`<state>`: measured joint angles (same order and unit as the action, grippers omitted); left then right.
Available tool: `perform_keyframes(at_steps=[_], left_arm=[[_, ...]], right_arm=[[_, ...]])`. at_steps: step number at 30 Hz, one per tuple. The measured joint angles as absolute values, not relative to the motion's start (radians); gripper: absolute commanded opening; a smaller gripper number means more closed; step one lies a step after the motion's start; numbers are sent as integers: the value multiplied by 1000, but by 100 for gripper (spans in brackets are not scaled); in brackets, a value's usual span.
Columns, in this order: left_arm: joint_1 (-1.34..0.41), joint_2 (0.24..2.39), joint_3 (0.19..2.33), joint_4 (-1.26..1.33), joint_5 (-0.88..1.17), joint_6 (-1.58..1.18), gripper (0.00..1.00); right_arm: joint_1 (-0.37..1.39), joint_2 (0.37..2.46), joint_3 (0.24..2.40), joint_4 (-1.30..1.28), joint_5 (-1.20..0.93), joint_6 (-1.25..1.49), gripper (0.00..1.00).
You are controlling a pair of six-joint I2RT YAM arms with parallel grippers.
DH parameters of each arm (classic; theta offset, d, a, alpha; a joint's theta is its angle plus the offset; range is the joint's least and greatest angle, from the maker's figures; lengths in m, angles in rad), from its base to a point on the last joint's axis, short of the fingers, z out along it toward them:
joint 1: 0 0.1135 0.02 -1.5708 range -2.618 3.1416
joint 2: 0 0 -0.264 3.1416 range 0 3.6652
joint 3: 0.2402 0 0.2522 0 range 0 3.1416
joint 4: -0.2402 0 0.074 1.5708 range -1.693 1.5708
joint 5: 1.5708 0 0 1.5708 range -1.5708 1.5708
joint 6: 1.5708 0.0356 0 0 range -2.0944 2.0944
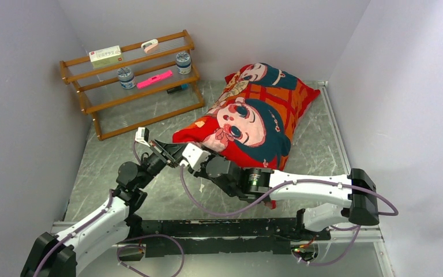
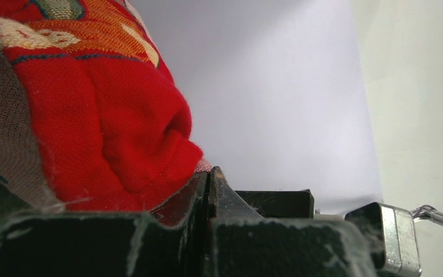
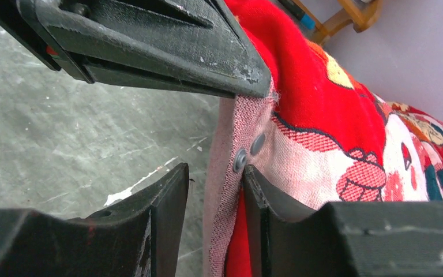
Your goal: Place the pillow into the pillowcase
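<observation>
One near hem of the pillowcase (image 1: 254, 109) is pinched by the left gripper (image 2: 209, 179) and straddled, unclenched, by the right gripper (image 3: 216, 173).

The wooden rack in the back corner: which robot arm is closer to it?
Left. The left gripper pinches the pillowcase at its near corner, on the side facing the wooden rack; the right gripper reaches that same corner from the right, slightly farther off.

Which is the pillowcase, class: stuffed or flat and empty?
Stuffed. The pillowcase bulges plumply on the table, and no white pillow shows anywhere outside it.
</observation>
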<state>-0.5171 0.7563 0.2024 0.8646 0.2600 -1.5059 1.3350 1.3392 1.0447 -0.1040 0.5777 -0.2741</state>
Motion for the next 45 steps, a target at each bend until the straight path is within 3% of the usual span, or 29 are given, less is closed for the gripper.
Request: perform_keyframes(at_steps=[4, 6, 7, 8, 13, 19, 21, 26, 34, 45], left_arm=[[-517, 754, 220, 833, 256, -1511, 5], [-517, 751, 231, 813, 256, -1512, 5], [-517, 749, 236, 802, 256, -1512, 5], [-517, 747, 240, 794, 256, -1513, 5], [-517, 727, 245, 763, 251, -1531, 5], [-517, 657, 271, 629, 235, -1587, 42], [-517, 624, 308, 535, 233, -1593, 50], [-517, 527, 380, 259, 202, -1592, 59], [-517, 505, 485, -114, 134, -1565, 58], [-517, 628, 510, -117, 160, -1592, 42]], right_arm=[[1336, 1337, 1033, -86, 606, -259, 33], [1336, 1318, 1007, -68, 605, -249, 15], [1336, 1306, 992, -60, 603, -244, 1], [1336, 1294, 979, -50, 601, -241, 0], [1335, 1270, 953, -7, 575, -242, 0], [1333, 1259, 947, 44, 540, -244, 0], [1331, 1259, 942, 62, 541, -247, 0], [1327, 1259, 932, 104, 546, -266, 0], [1324, 1262, 931, 130, 550, -281, 0], [1324, 1291, 932, 129, 548, -281, 0]])
